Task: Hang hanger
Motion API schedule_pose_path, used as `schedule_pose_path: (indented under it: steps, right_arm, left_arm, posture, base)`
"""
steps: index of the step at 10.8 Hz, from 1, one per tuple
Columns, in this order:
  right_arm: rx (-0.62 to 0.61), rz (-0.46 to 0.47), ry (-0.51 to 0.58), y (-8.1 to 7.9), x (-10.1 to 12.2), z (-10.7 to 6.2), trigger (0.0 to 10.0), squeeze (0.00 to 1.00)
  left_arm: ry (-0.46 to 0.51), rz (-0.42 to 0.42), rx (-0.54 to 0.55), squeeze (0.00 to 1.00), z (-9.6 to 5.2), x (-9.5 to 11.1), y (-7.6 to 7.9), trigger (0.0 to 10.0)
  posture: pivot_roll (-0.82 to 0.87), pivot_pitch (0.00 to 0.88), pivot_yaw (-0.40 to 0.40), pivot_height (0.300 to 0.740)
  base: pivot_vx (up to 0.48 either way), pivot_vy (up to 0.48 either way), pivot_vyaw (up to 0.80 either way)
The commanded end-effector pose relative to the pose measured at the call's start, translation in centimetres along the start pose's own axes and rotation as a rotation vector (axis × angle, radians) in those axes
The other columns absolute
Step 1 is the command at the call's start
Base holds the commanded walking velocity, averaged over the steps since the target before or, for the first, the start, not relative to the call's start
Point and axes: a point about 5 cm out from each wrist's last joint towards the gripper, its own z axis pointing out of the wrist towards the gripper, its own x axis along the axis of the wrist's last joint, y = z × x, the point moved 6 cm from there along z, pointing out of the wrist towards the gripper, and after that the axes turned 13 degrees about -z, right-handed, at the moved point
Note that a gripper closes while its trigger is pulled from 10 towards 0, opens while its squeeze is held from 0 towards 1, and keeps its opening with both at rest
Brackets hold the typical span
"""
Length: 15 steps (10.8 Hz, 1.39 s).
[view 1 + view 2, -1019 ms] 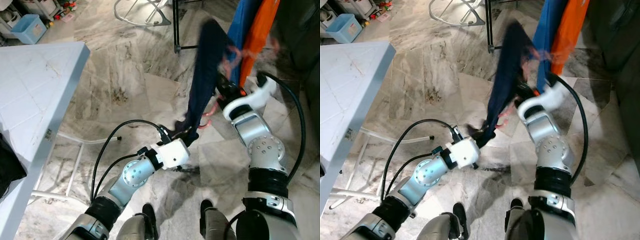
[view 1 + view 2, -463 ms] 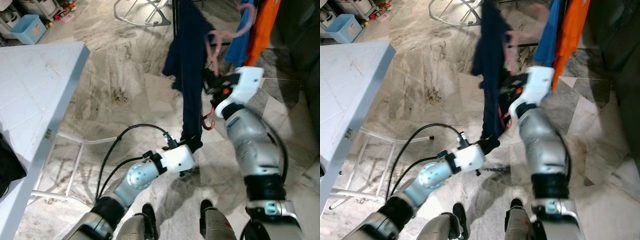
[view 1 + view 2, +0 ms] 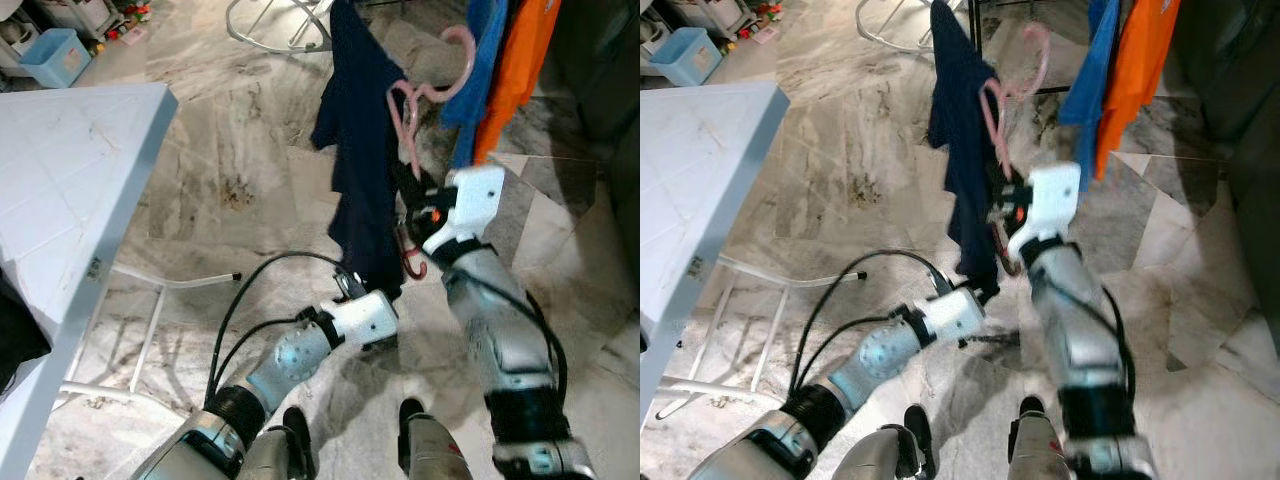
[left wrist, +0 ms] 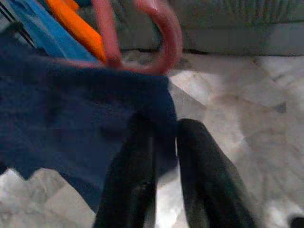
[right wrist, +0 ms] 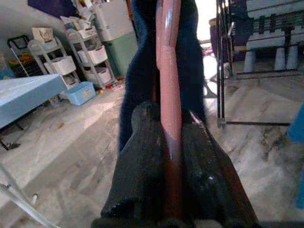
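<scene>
- R gripper [image 5: 170,142]: both black fingers [image 5: 142,161] clamped tight on the pink hanger [image 3: 412,120]; its bar runs straight out from between the pads, w/ the navy garment [image 3: 355,150] draped just beyond the fingertips.
- L gripper [image 4: 164,156]: fingers closed to a narrow gap, pinching the lower hem of the navy garment; cloth sits between and above the tips, a curved end of the hanger just past them.
- Hanger position: raised above the R fingers, hook end curling up toward the blue garment [image 3: 480,70] and orange garment [image 3: 520,60] hanging on the rack [image 3: 349,5].
- Step in hand, as I judge it: lift/transport phase. Hook is near the hung clothes but I can't confirm it's over a rail.
- Next move req's: carry hook up and over the rack bar, lower till it seats, then release R, then L. Keep L light so the hem doesn't drag the garment off.
- R arm pose: forearm angled up and fwd, wrist cocked toward the rack.
- L arm pose: reaches low and fwd, elbow bent, cable looped behind it, above the marble floor [image 3: 250,150]; white table [image 3: 70,170] well off to its outer side.
</scene>
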Motion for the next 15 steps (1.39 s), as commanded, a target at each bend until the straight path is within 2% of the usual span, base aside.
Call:
schedule_pose_path:
  steps: [1, 3, 6, 7, 8, 9, 10, 11, 14, 15]
  right_arm:
    - [0.026, -0.016, 0.119, -1.0, 2.9, 0.2, 10.0, 0.0]
    - [0.017, -0.03, 0.11, -1.0, 2.5, -0.2, 10.0, 0.0]
    - [0.008, -0.133, 0.095, -0.8, 1.9, -0.5, 10.0, 0.0]
    - [0.054, -0.163, 0.09, -1.2, 1.2, -1.1, 10.0, 0.0]
    - [0.097, -0.193, 0.099, -1.4, 0.5, -1.9, 10.0, 0.0]
    - [0.146, -0.177, 0.083, -1.7, -0.2, -2.6, 10.0, 0.0]
    - [0.191, -0.132, 0.063, -1.7, -1.0, -3.7, 10.0, 0.0]
    - [0.246, -0.13, 0.016, -1.7, -2.7, -4.9, 10.0, 0.0]
    - [0.328, -0.075, -0.036, -1.1, -4.6, -7.1, 10.0, 0.0]
    - [0.362, -0.095, -0.058, -0.9, -5.2, -8.0, 10.0, 0.0]
  left_arm:
    - [-0.027, 0.003, -0.014, 1.0, -0.5, -1.0, 0.7, 10.0]
    - [-0.008, -0.02, 0.012, 1.0, -0.8, -0.9, 0.2, 10.0]
    - [0.031, -0.008, 0.091, 1.0, -3.4, -1.6, -2.1, 10.0]
    - [0.033, 0.003, 0.141, 1.0, -5.0, -2.1, -3.8, 10.0]
    - [0.039, 0.04, 0.185, 1.0, -6.1, -2.1, -5.6, 10.0]
    - [0.047, 0.059, 0.201, 1.0, -6.4, -1.8, -6.7, 10.0]
    - [0.071, 0.101, 0.213, 1.0, -6.9, -0.9, -8.3, 10.0]
    - [0.102, 0.174, 0.211, 1.0, -7.2, 0.4, -9.9, 10.0]
    - [0.124, 0.291, 0.151, 1.0, -7.8, 1.8, -11.2, 10.0]
    - [0.114, 0.34, 0.133, 1.0, -8.2, 2.0, -11.9, 10.0]
  posture:
    - [-0.25, 0.301, 0.135, 0.74]
    - [-0.25, 0.296, 0.133, 0.74]
    - [-0.24, 0.292, 0.136, 0.74]
    - [-0.22, 0.289, 0.141, 0.74]
    - [-0.21, 0.287, 0.141, 0.74]
    - [-0.21, 0.281, 0.14, 0.74]
    - [-0.2, 0.274, 0.137, 0.74]
    - [-0.2, 0.27, 0.137, 0.74]
    - [-0.2, 0.267, 0.15, 0.74]
    - [-0.2, 0.267, 0.157, 0.74]
  base:
    - [0.0, 0.0, 0.0]
    - [0.0, 0.0, 0.0]
    - [0.0, 0.0, 0.0]
    - [0.0, 0.0, 0.0]
    - [0.0, 0.0, 0.0]
    - [0.0, 0.0, 0.0]
    - [0.0, 0.0, 0.0]
    - [0.0, 0.0, 0.0]
    - [0.0, 0.0, 0.0]
    - [0.0, 0.0, 0.0]
